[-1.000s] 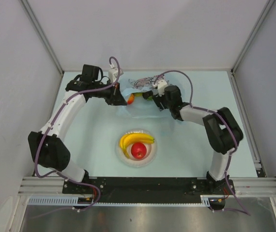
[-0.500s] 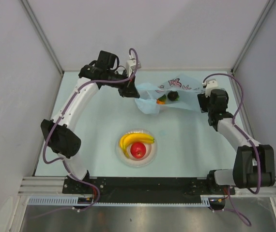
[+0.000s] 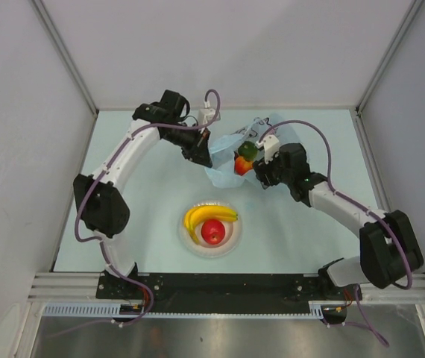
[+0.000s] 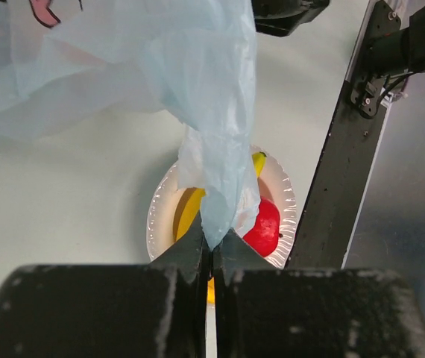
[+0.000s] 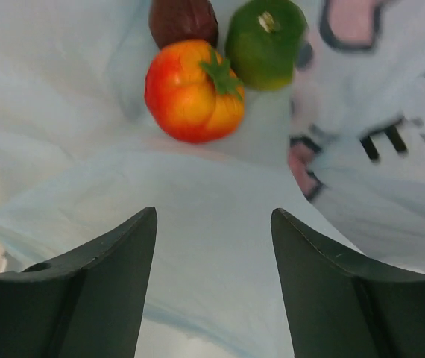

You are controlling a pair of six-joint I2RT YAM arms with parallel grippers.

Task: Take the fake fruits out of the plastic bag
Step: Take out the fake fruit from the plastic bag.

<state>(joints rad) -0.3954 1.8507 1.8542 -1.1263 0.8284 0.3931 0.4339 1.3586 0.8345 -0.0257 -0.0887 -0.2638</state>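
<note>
Plastic bag [image 4: 197, 74]: sitting at the far middle of the table, now bunching up closer than half a second ago.
Fruits inside: orange-red fruit [image 5: 194, 89], green fruit [image 5: 266, 41] and dark purple fruit [image 5: 184, 21], crowding together on the film.
Fruits out: banana [image 3: 209, 215] and red apple [image 3: 213, 232], resting on the white plate [image 3: 232, 242].
Left gripper [image 4: 211, 246]: pinching a fold of bag and lifting it.
Right gripper [image 5: 212, 224]: swinging back in from the bag's right edge, fingers spread wide and empty.
Outlook: likely lining up on the orange-red fruit.
</note>
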